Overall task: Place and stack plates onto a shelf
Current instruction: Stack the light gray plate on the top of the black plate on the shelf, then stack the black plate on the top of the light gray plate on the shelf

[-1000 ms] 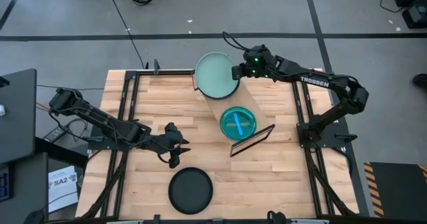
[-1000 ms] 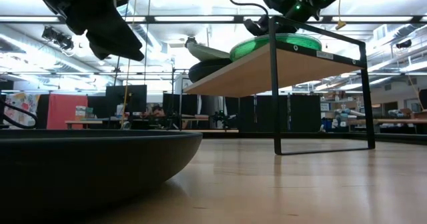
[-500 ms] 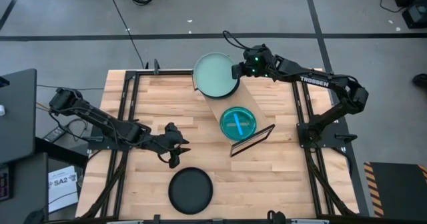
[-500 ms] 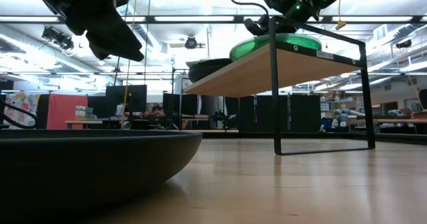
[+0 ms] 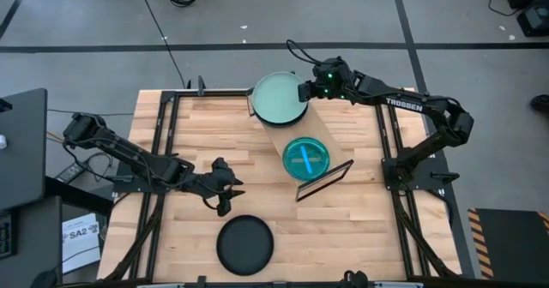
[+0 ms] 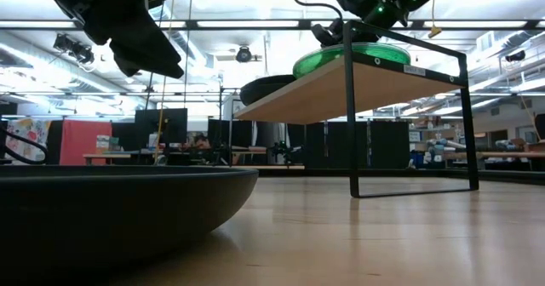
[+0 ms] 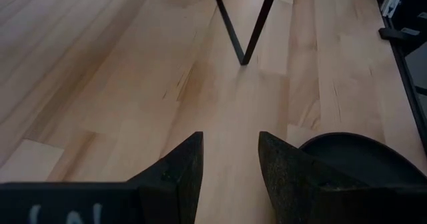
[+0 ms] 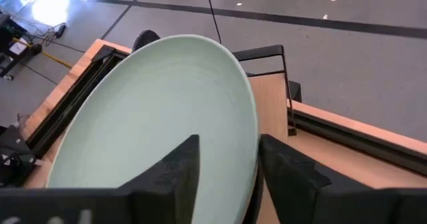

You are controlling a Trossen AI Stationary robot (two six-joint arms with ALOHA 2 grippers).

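two open grippers: right gripper (image 5: 302, 90) over pale green plate (image 5: 279, 99), left gripper (image 5: 230, 188) empty.

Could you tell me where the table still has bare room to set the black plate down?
Bare wood lies between the left gripper and the shelf, and right of the black plate. The shelf is crowded: pale green plate at the right gripper, teal plate.

High view straight down; low view level; both share shelf (image 5: 307, 153).
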